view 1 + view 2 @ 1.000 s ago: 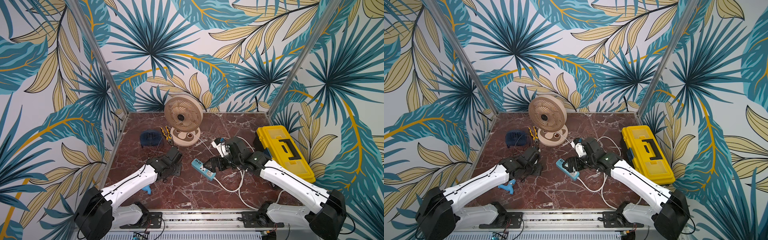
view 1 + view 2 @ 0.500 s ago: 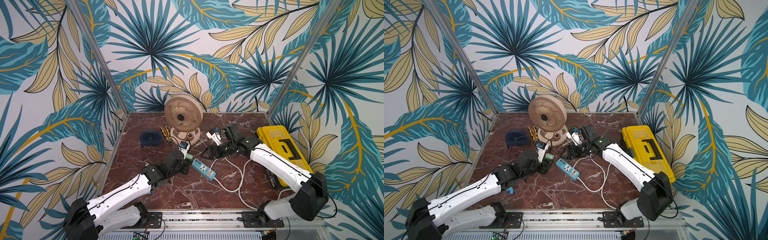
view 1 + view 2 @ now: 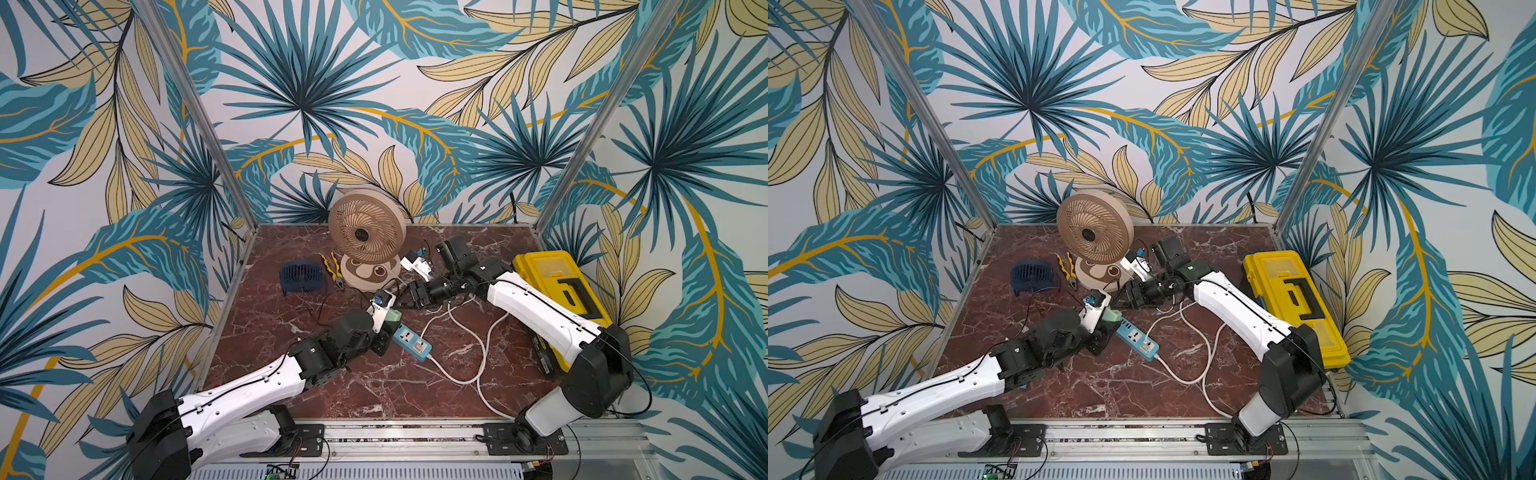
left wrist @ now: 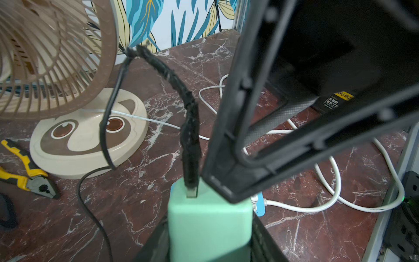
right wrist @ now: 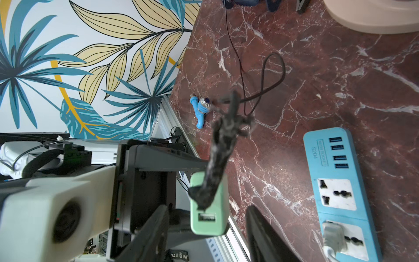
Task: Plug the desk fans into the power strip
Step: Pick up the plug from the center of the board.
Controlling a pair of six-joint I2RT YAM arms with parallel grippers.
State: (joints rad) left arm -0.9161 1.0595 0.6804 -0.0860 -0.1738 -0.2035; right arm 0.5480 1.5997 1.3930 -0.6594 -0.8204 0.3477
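Left gripper [image 4: 208,247] clamps the green adapter [image 4: 209,217] (prongs hidden); right gripper [image 5: 206,211] straddles it, jaws part open, not visibly touching.

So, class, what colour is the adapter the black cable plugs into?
Mint green adapter, clearest in the left wrist view.

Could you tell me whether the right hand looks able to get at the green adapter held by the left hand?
Probably yes. The right hand is open, its fingers flanking the green adapter with gaps on both sides. The left hand grips it from the opposite end, and only the black cable rises nearby.
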